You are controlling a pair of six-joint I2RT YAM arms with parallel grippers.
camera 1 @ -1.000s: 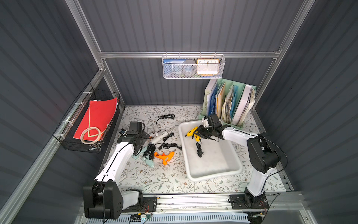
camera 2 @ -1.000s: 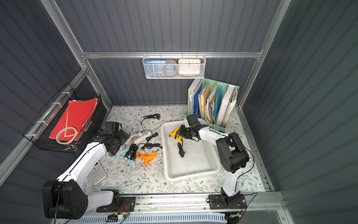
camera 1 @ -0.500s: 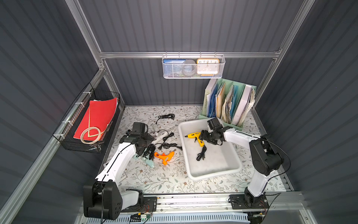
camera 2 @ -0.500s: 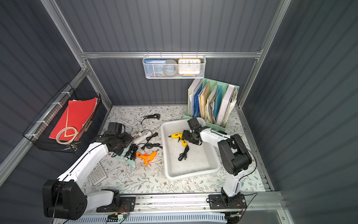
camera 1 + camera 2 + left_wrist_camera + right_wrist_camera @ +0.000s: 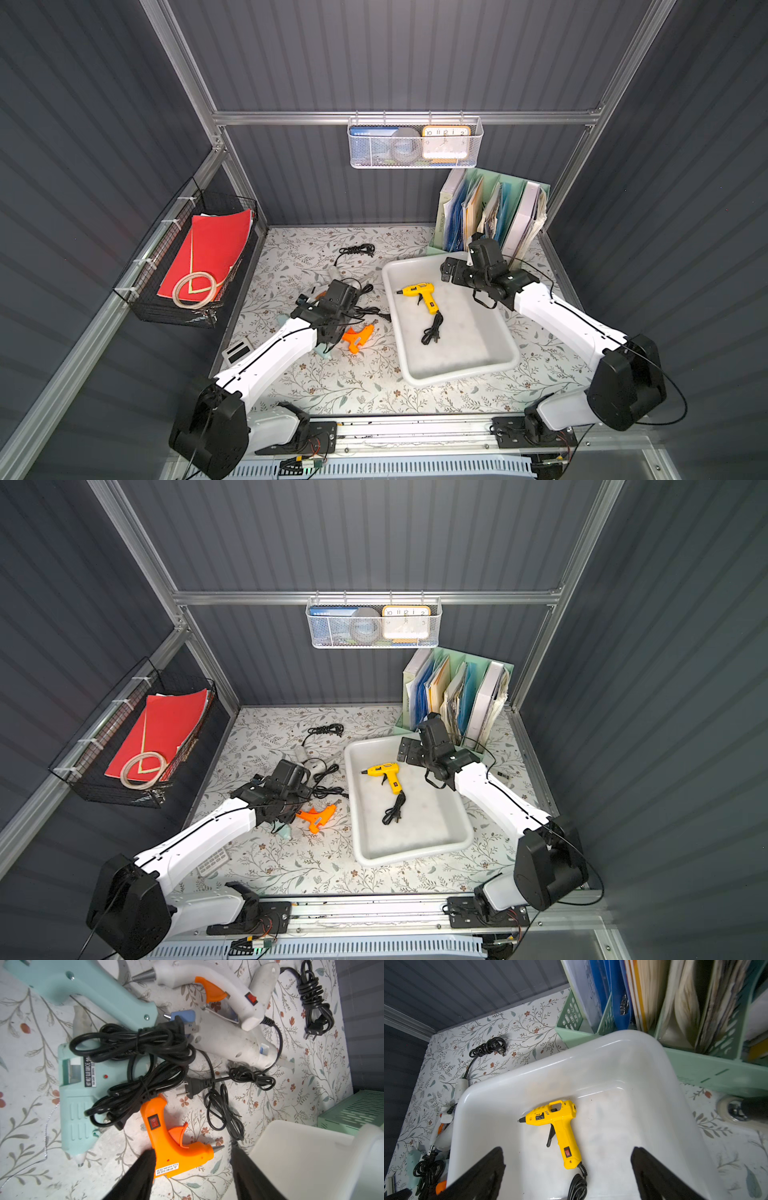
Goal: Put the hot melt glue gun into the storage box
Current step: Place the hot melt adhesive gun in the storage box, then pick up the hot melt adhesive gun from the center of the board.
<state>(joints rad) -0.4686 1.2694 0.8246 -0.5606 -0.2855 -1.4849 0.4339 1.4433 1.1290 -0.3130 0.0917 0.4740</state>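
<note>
One yellow glue gun (image 5: 419,293) lies on its side on the floor of the storage box (image 5: 453,372). It sits in the far half, with the nozzle toward the box's left wall. Its black cord (image 5: 432,330) trails toward the near end and stays inside the box.

The right gripper (image 5: 566,1152) hangs above the far end of the box, jaws wide apart and holding nothing (in the right wrist view both fingers (image 5: 483,1169) frame the gun without contact).

Five further glue guns lie in a cluster on the floral table (image 5: 332,386), left of the box:
- one orange glue gun (image 5: 166,1147)
- two mint glue guns (image 5: 83,1095)
- two white glue guns (image 5: 218,991)

Black cord bundles (image 5: 135,1047) lie across the cluster.

The left gripper (image 5: 192,1150) is positioned over the orange glue gun, jaws apart and spanning the barrel lengthwise. One finger hangs above the barrel's rear end. The other stands just past the nozzle tip, clear of it, so the grip is not yet clamped. The orange glue gun rests on the table just beside the box's left wall, outside it.
</note>
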